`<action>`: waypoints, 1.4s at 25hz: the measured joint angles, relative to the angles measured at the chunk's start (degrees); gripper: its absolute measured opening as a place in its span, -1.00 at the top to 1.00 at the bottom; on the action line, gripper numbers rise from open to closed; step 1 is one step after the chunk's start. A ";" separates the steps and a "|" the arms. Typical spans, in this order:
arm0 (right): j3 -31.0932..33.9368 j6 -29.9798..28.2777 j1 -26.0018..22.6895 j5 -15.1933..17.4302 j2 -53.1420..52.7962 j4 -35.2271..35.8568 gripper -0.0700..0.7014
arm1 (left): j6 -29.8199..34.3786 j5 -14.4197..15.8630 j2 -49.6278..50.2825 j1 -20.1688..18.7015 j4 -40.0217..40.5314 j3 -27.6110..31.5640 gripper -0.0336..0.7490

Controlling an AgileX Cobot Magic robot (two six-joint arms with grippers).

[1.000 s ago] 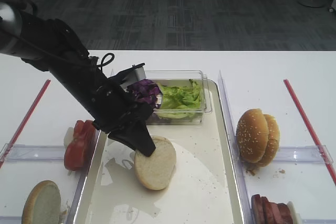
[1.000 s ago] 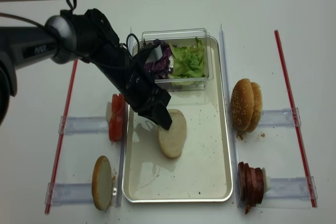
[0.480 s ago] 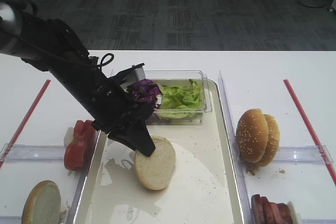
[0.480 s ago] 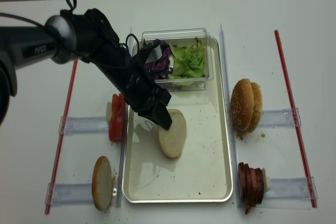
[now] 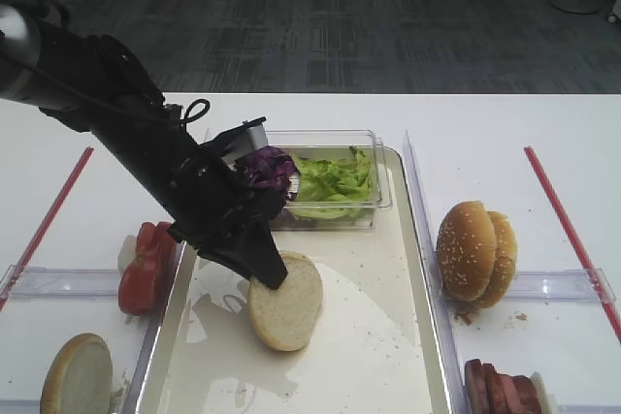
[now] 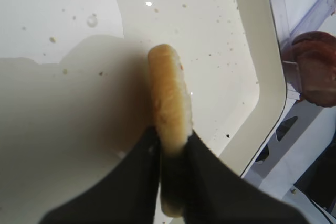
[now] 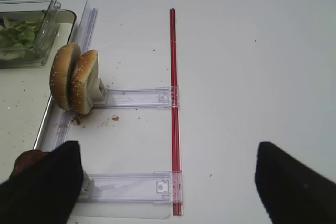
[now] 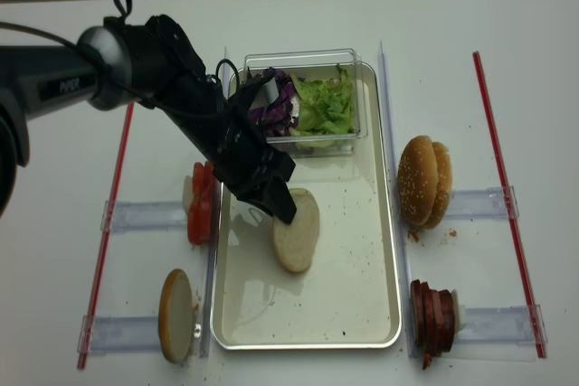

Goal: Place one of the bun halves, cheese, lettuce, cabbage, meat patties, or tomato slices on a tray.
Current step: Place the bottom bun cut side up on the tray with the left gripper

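**Left tool pinching bun half over the tray**

Left tool (image 5: 273,272) clamped on the edge of the bun half (image 5: 287,302), jaws pressed to both flat faces in the left wrist view (image 6: 169,129). Sits at the centre of the exterior high frame, over the left-middle of the tray (image 5: 412,269). Bun tilted, pale cut face up toward the camera, far edge low on the tray floor or just above it; contact cannot be told for sure. Grip not yet let go.

Right tool (image 7: 163,182) seen only as two dark pads at the lower corners of the right wrist view, set wide apart with nothing between, over the bare desk (image 7: 252,66).

Elsewhere: lettuce (image 5: 335,181) and cabbage (image 5: 267,169) in the clear tub (image 5: 383,186) at the tray's upper end; tomato slices (image 5: 147,264) at the left; sesame buns (image 5: 475,254) at the right; meat patties (image 5: 500,390) at the lower right; another bun half (image 5: 76,375) at the lower left.

Judged nearly done: carried to the tray, lowered close. Left to do: release, then lift clear without dragging the bun.
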 joint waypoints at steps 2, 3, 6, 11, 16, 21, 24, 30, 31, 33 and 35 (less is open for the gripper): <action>0.00 0.00 0.00 0.00 0.00 0.00 -0.93 | -0.05 0.00 0.00 0.00 0.00 0.00 0.69; 0.00 0.00 0.00 0.00 0.00 0.00 -0.93 | -0.18 0.00 0.00 0.00 0.00 0.00 0.68; 0.00 0.00 0.00 0.00 0.00 0.00 -0.93 | -0.40 0.00 0.00 0.00 0.00 0.00 0.59; 0.00 0.00 0.00 0.00 0.00 0.00 -0.93 | -0.53 -0.04 0.00 0.00 0.26 0.00 0.41; 0.00 0.00 0.00 0.00 0.00 0.00 -0.93 | -0.53 -0.43 0.00 0.00 0.57 0.00 0.32; 0.00 0.00 0.00 0.00 0.00 0.00 -0.93 | -0.57 -0.42 0.00 0.00 0.68 0.00 0.29; 0.00 0.00 0.00 0.00 0.00 0.00 -0.93 | -0.66 -0.42 0.00 0.00 0.68 0.00 0.21; 0.00 0.00 0.00 0.00 0.00 0.00 -0.93 | -0.66 -0.46 0.00 0.00 0.68 0.00 0.08; 0.00 0.00 0.00 0.00 0.00 0.00 -0.93 | -0.66 -0.46 0.00 0.00 0.68 0.00 0.06; 0.00 0.00 0.00 0.00 0.00 0.00 -0.93 | -0.66 -0.46 0.00 0.00 0.68 0.00 0.02; 0.00 0.00 0.00 0.00 0.00 0.00 -0.93 | -0.66 -0.46 0.00 0.00 0.68 0.00 -0.06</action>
